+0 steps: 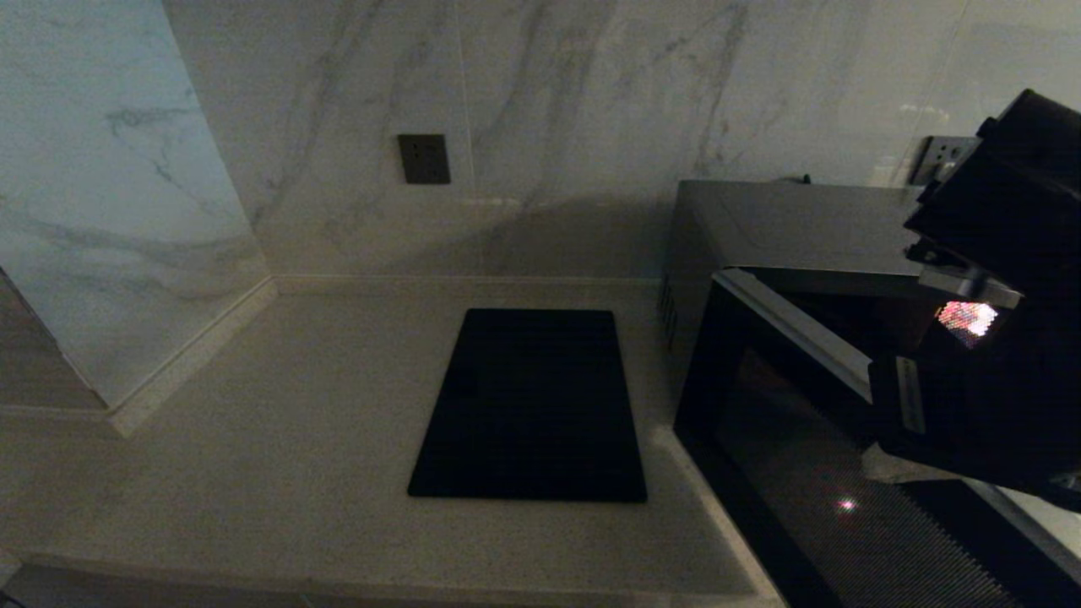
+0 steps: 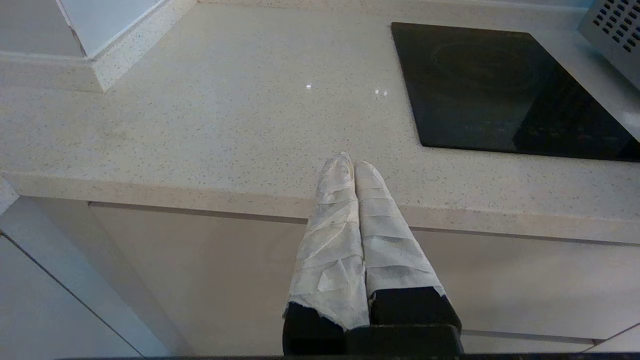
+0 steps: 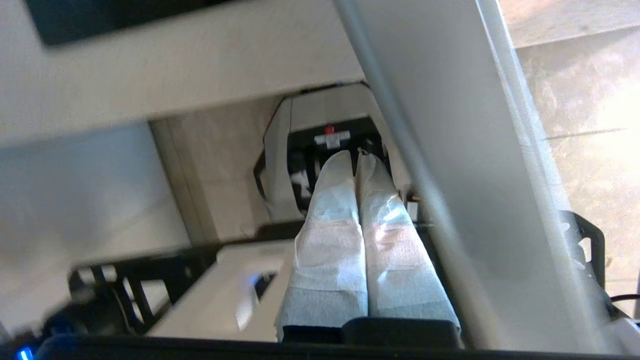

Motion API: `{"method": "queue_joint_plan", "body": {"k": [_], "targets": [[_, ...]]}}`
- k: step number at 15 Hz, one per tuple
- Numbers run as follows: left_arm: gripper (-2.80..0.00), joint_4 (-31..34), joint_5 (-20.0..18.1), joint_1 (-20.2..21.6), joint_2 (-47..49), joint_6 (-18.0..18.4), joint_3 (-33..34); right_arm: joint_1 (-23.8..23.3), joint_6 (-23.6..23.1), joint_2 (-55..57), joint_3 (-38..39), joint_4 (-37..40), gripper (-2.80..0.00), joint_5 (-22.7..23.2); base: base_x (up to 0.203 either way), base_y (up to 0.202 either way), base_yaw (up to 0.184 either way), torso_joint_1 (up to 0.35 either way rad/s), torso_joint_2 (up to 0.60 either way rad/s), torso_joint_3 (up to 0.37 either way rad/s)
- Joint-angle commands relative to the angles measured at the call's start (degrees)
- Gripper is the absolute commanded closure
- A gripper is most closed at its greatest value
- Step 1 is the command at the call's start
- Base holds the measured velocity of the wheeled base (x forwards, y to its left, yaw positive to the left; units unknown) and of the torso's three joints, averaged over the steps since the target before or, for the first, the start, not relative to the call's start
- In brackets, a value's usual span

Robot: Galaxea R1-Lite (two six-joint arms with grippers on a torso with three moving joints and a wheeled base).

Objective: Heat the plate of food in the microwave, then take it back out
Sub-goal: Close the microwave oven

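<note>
The microwave (image 1: 785, 228) stands at the right of the counter. Its black glass door (image 1: 785, 439) is swung out toward me. The plate of food is out of view in every view. My right arm (image 1: 996, 355) hangs dark in front of the microwave's right side, above the open door. In the right wrist view my right gripper (image 3: 352, 156) is shut with nothing between its white-wrapped fingers (image 3: 330, 225); it points down at my own base, close beside a pale grey panel (image 3: 450, 140). My left gripper (image 2: 350, 161) is shut and empty, held low before the counter's front edge.
A flat black rectangular slab (image 1: 532, 405) is set into the speckled counter (image 1: 296, 439), left of the microwave. Marble walls close the back and left. A dark wall socket (image 1: 424, 158) sits above the slab. Cabinet fronts (image 2: 200, 280) lie below the counter edge.
</note>
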Motion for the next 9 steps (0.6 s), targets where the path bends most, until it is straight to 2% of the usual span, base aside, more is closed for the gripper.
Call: {"method": "queue_joint_plan", "body": {"k": [1,6,9], "targets": [[0.00,-0.02,0.03,0.01,0.05,-0.01,0.00,-4.83,0.06,0.18,0.97,-1.28,0.00,-0.12,0.000,0.000,0.000,0.000,0.00,0.000],[0.00,-0.02,0.03,0.01,0.09,-0.01,0.00,-19.28,-4.80,0.89,2.95,-10.10,0.00,-0.09,0.000,0.000,0.000,0.000,0.00,0.000],[0.00,-0.02,0.03,0.01,0.00,-0.01,0.00,-24.90,-7.38,1.36,4.96,-14.23,0.00,-0.07,0.000,0.000,0.000,0.000,0.00,0.000]]}}
